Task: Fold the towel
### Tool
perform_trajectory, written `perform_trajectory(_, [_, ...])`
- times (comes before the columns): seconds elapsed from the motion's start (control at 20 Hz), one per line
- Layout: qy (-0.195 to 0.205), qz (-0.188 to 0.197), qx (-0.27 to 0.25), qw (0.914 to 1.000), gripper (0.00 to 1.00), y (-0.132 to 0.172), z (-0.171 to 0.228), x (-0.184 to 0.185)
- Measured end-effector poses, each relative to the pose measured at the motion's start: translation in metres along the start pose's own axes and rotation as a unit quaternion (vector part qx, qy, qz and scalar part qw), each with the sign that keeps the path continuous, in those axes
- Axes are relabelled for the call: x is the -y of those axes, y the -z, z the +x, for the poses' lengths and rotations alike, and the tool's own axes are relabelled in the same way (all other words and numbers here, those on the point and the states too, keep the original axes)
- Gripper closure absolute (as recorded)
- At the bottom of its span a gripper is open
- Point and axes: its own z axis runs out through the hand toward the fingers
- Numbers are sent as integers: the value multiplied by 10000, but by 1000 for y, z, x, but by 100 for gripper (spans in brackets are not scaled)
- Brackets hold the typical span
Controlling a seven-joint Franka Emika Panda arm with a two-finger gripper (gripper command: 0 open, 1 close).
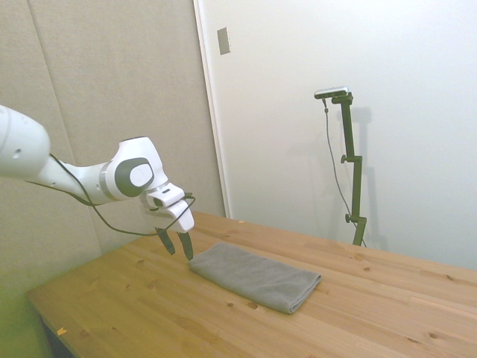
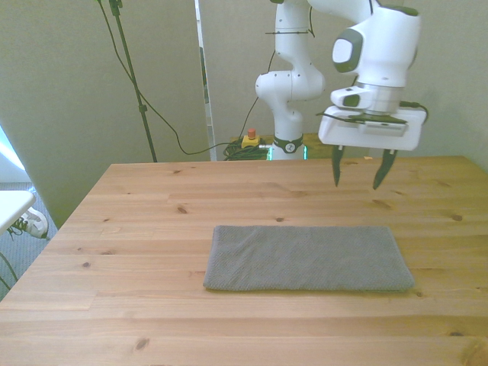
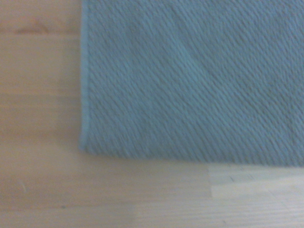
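In the wrist view we see only one corner of the towel (image 3: 190,85), the rest cut off by the frame toward twelve and three o'clock; the weave and the table (image 3: 95,199) look soft.

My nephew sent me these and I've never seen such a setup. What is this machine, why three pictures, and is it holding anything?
It is a white robot arm ending in a two-finger gripper. The three pictures show one moment: one camera stands beside the wooden table, one faces the robot across it, and one sits on the wrist looking down from close by. A grey towel lies flat on the table; the close-up shows one corner of it. The gripper is open, holds nothing, and hangs above the table near the towel's end, not touching it.
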Motion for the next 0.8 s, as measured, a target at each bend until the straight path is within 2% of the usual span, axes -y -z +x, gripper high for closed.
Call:
perform_trajectory(0.15, [11,-128,-101,9999,0,-3,-7,50])
perform_trajectory(0.3, [-54,-538,-375,9978,0,-13,-19,84])
perform_trajectory(0.5, [-50,-1115,-1069,9880,0,-32,-37,120])
perform_trajectory(0.8, [29,-1347,-1805,9743,0,-55,-49,152])
